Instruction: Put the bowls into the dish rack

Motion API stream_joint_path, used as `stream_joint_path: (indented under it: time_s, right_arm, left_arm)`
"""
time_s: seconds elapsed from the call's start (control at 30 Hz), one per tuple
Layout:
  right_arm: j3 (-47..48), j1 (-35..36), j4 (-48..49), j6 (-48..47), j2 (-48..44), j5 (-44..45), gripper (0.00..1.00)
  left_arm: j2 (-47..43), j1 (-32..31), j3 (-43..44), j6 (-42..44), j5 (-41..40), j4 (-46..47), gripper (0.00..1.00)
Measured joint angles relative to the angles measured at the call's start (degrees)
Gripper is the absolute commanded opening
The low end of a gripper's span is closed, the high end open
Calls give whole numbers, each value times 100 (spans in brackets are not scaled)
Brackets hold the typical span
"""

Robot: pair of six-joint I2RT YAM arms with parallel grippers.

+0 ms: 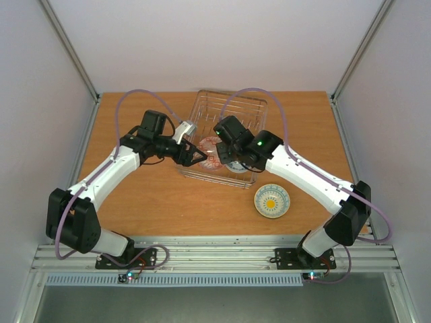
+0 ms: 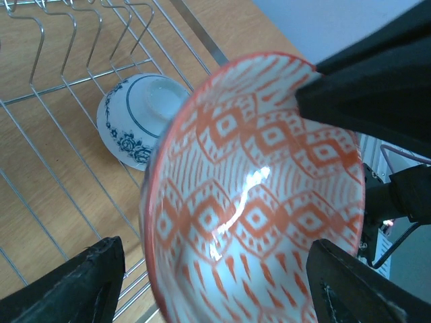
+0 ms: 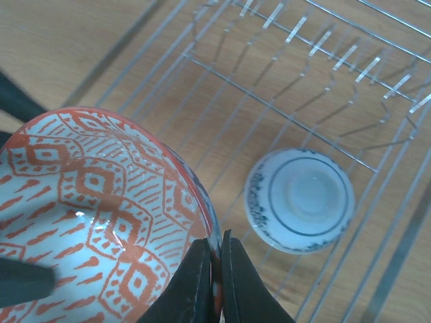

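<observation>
One blue-and-white bowl [image 3: 300, 200] was seated inverted in the dish rack [image 1: 232, 101], a red-patterned bowl [image 3: 101, 215] was held over the rack, rim pinched by the right jaws with the left jaws spread open about it, and a yellow-centred bowl [image 1: 272, 202] was left unloaded on the bench [image 1: 168, 208].

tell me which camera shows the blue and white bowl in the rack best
Right wrist: the blue and white bowl shows whole, base up, on the dish rack wires. Left wrist has it partly hidden behind the red-patterned bowl; the top view mostly hides it under the right arm.
</observation>
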Motion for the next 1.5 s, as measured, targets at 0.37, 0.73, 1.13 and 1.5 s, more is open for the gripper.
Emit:
stream_joint_path:
  time_s: [0.37, 0.73, 1.13, 1.5]
  right_arm:
    - [162, 319, 83, -184, 48, -15, 1]
    - [92, 361, 208, -175, 94, 48, 58]
    - [-1727, 258, 1360, -17, -1725, -1038, 89]
    - [-2754, -9, 2284, 557, -2122, -2754, 89]
  left_arm:
    - [120, 17, -46, -15, -275, 28, 13]
    - [216, 4, -87, -22, -483, 35, 1]
    - [129, 4, -525, 308, 289, 197, 0]
    - [92, 149, -671, 404, 1639, 518, 1]
